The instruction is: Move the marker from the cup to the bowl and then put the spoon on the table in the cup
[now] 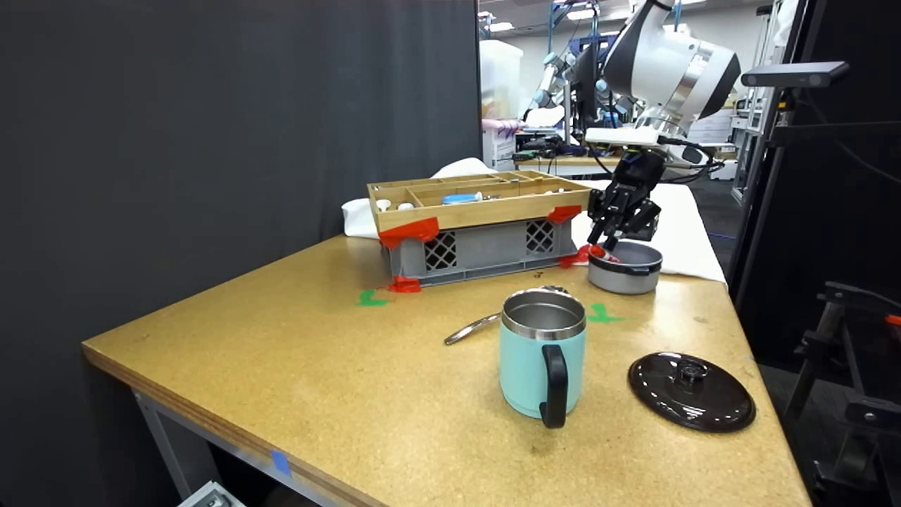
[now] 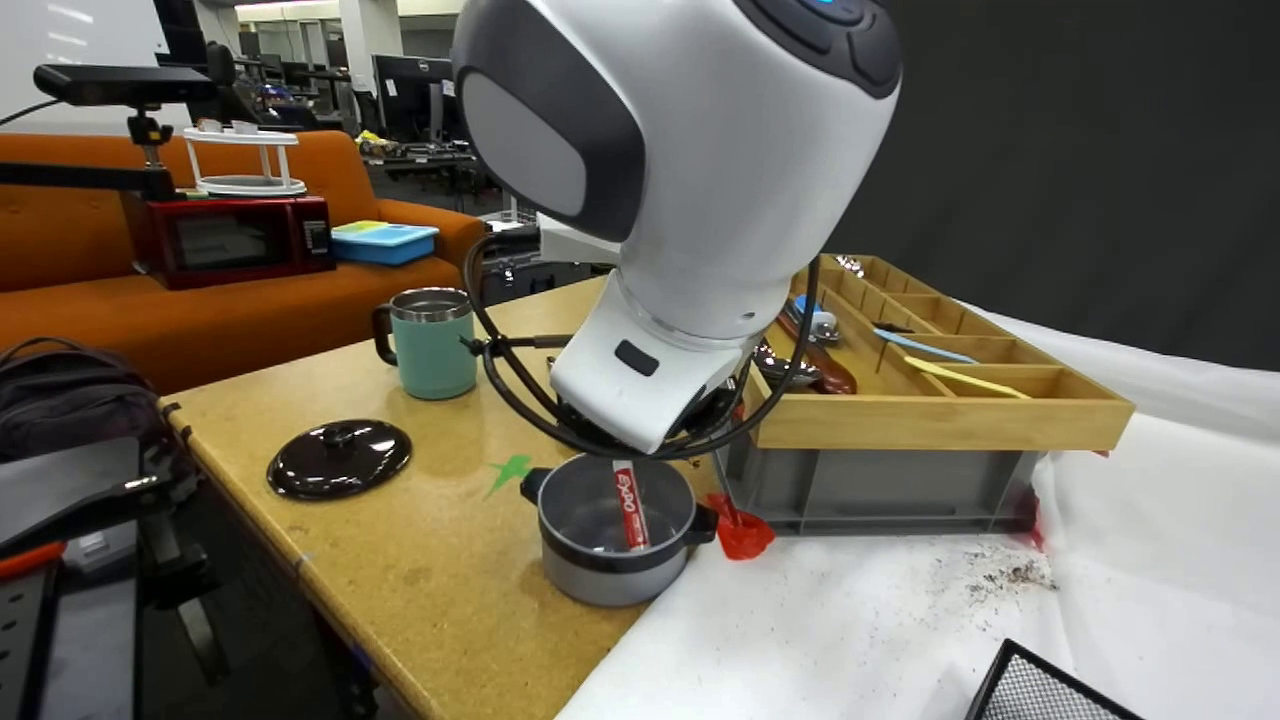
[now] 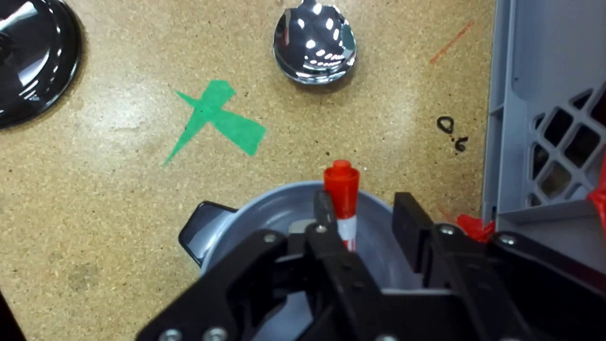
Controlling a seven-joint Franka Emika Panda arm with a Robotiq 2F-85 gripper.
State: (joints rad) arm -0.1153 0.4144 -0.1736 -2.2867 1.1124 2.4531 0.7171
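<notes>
The grey bowl (image 1: 625, 283) stands on the tan table (image 1: 317, 366), and in it the red and white marker (image 2: 630, 508) rests at a slant. In the wrist view the marker's red cap (image 3: 342, 189) appears across the bowl's far rim. My gripper (image 3: 363, 201) is over the bowl with its jaws apart, wider than the marker. The marker lies beside the left finger (image 3: 326, 208); whether they touch, I cannot tell. Upright nearer the table's middle is the teal cup (image 1: 538, 377). Behind it lies the silver spoon (image 1: 470, 329), its head (image 3: 315, 47) ahead of the bowl.
A black round lid (image 1: 690, 394) lies flat to one side of the cup. Close to the bowl, a grey crate (image 1: 486, 250) carries a wooden divided tray (image 2: 930, 425) of utensils. Green tape (image 3: 208, 111) marks the table. A camera (image 1: 795, 74) juts in beside the table.
</notes>
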